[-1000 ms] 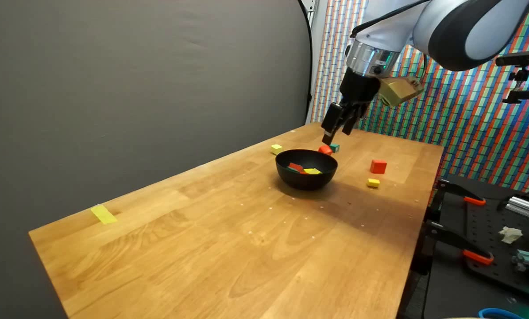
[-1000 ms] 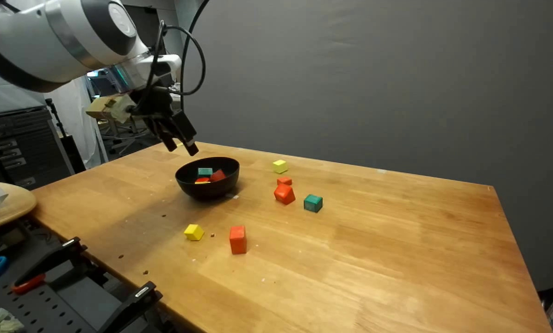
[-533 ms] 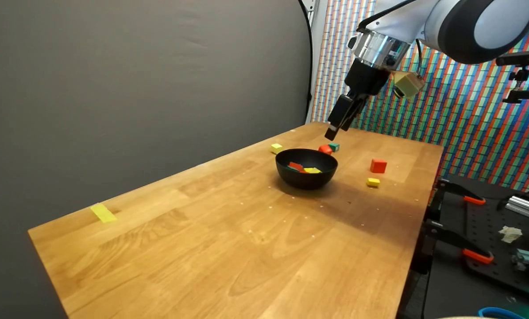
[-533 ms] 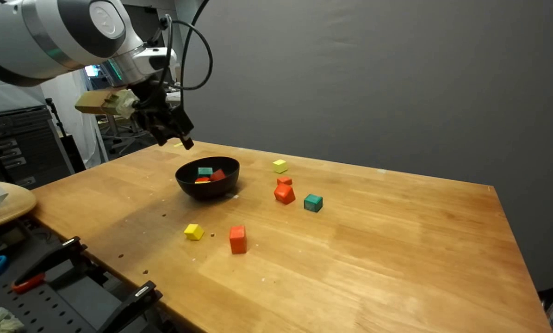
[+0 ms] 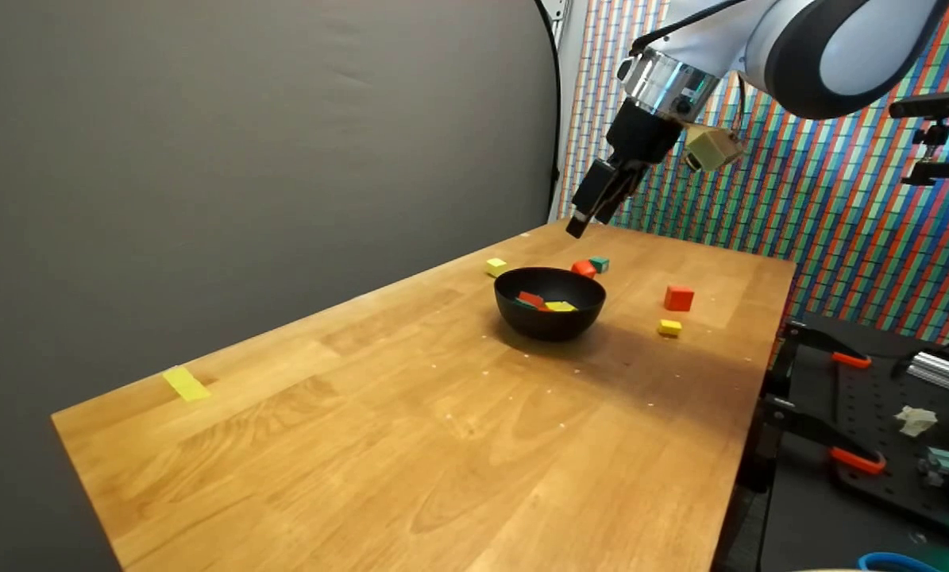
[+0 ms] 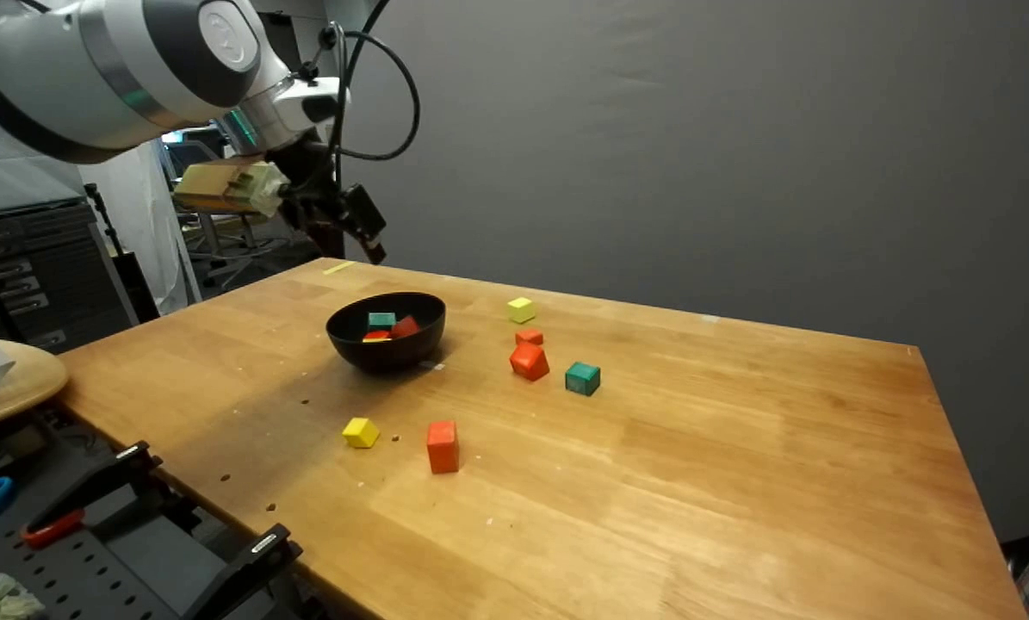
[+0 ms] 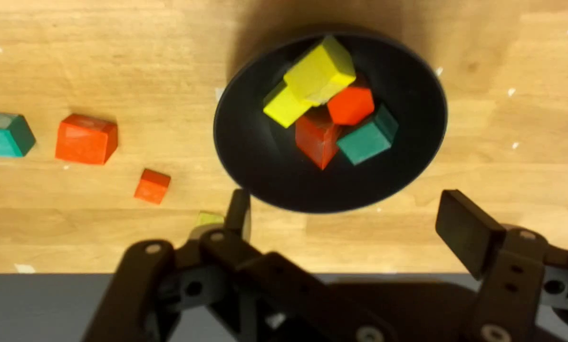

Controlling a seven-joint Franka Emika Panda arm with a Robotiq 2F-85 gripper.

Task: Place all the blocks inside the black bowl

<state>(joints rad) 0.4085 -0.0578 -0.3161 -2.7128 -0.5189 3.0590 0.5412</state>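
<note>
The black bowl (image 7: 264, 161) stands upright on the table and holds several blocks. Inside it the wrist view shows a yellow block (image 7: 312, 78) leaning on a second yellow one (image 7: 286, 107), an orange-red block (image 7: 352, 105), a darker red block (image 7: 316, 137) and a green block (image 7: 365, 141). Loose on the table are a green block (image 6: 583, 378), a large red block (image 6: 529, 361), a small orange one (image 6: 529, 337), a pale yellow block (image 6: 521, 310), a yellow block (image 6: 361, 432) and a red block (image 6: 443, 447). My gripper (image 7: 349, 216) hangs open above the bowl's far side, nothing between its fingers.
The wooden table (image 5: 363, 445) has its far edge along a grey backdrop (image 5: 283, 159). Black clamps with orange handles (image 5: 855, 459) grip the near side, by a dark side bench. A strip of yellow tape (image 5: 187, 384) lies on the tabletop.
My gripper has risen and shifted toward the table's far edge, staying open. Bowl and blocks have kept their places.
</note>
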